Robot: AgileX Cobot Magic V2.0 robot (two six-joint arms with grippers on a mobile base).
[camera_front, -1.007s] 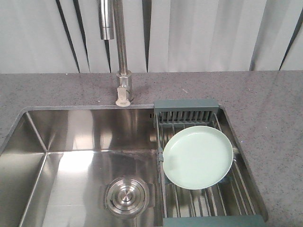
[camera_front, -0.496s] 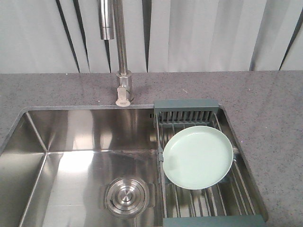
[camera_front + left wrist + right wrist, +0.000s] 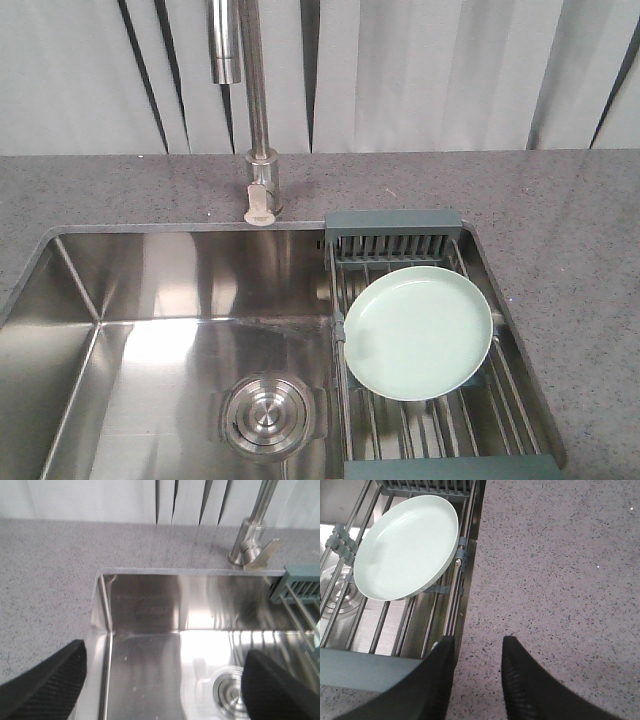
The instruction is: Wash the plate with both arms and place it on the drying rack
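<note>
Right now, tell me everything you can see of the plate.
The plate is round, pale mint green, glossy and plain, with a shallow raised rim. It looks empty and clean. It lies face up, slightly tilted, on the bars of the rack over the sink's right side. Neither gripper touches it; the right gripper is open above the counter edge nearby.

Pale vertical blinds (image 3: 420, 75) (dark gaps between slats) hang behind the speckled grey tabletop (image 3: 560, 200). Light glares off the steel sink (image 3: 170, 330).
</note>
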